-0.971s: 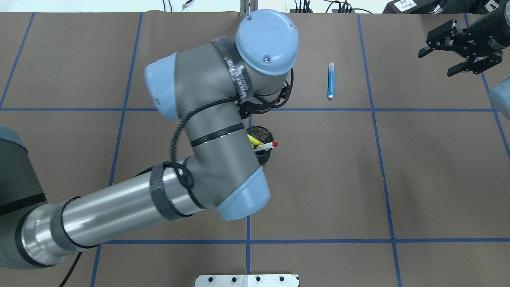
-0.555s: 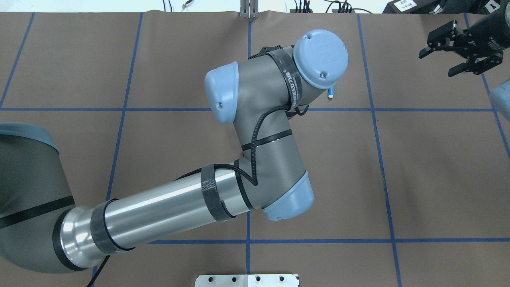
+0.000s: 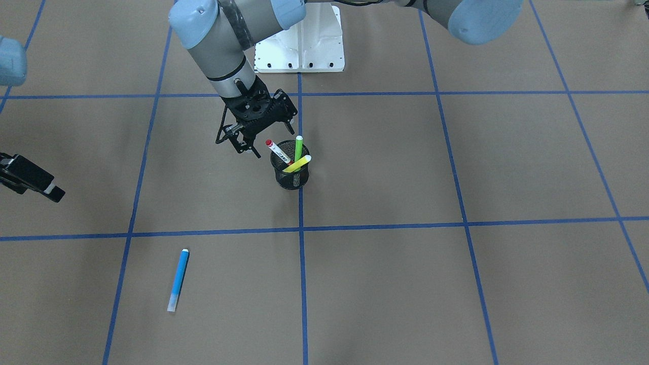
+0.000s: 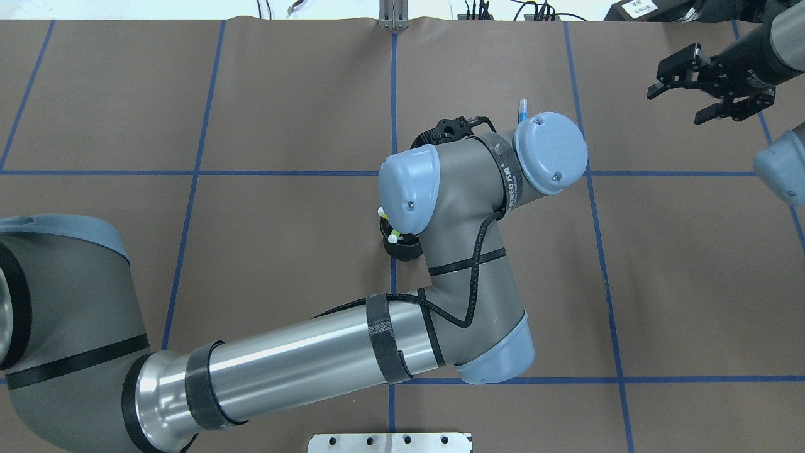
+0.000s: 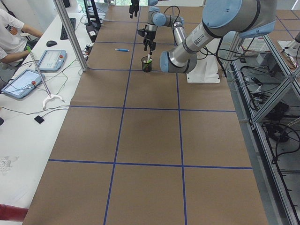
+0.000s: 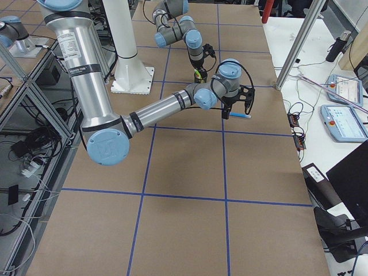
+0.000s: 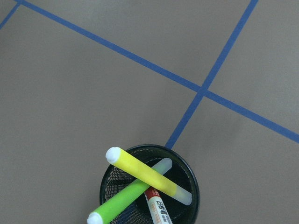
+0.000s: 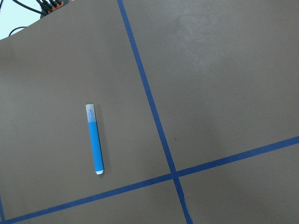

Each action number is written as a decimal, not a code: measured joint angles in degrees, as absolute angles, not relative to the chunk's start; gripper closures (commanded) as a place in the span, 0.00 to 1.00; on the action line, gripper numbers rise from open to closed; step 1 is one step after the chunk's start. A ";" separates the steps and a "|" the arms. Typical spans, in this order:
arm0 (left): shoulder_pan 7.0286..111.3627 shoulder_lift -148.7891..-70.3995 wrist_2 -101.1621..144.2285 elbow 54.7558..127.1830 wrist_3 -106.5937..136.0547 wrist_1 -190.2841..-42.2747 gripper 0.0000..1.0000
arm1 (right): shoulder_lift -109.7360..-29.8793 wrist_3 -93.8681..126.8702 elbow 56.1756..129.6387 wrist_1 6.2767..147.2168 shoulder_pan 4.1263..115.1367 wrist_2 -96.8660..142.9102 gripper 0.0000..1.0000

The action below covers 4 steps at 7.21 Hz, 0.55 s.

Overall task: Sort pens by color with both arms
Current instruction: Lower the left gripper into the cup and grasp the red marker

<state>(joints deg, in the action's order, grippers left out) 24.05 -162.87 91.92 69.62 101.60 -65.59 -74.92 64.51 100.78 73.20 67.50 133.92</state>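
A black mesh cup (image 3: 290, 177) stands at the table's middle and holds three pens: a red-capped white one (image 3: 278, 151), a lime green one (image 3: 298, 148) and a yellow one (image 3: 298, 163). My left gripper (image 3: 247, 149) hangs open and empty just beside the cup's rim, close to the red cap. The left wrist view looks down on the yellow pen (image 7: 145, 172) lying across the green pen (image 7: 121, 200). The blue pen (image 3: 178, 280) lies alone on the mat. My right gripper (image 4: 678, 104) hovers open, well off to that pen's side. The blue pen (image 8: 95, 140) shows whole in the right wrist view.
Blue tape lines divide the brown mat into squares. The left arm's wrist and elbow (image 4: 478, 189) cover most of the cup (image 4: 402, 250) and the blue pen (image 4: 522, 108) from overhead. The white pedestal base (image 3: 299, 50) stands at the robot's side. A person sits at a side table (image 5: 28, 79).
The left arm's wrist swung toward the robot's right and came lower, so it now covers the blue pen. The right gripper drifted slightly inward.
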 measured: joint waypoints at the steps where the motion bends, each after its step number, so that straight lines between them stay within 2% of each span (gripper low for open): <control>1: 23.88 -163.65 91.79 68.47 101.60 -65.53 0.12 | -74.92 64.60 100.76 73.20 67.27 133.71 0.00; 4: 23.28 -164.17 90.12 66.95 101.20 -65.17 0.18 | -75.07 64.77 100.67 73.14 67.08 133.62 0.00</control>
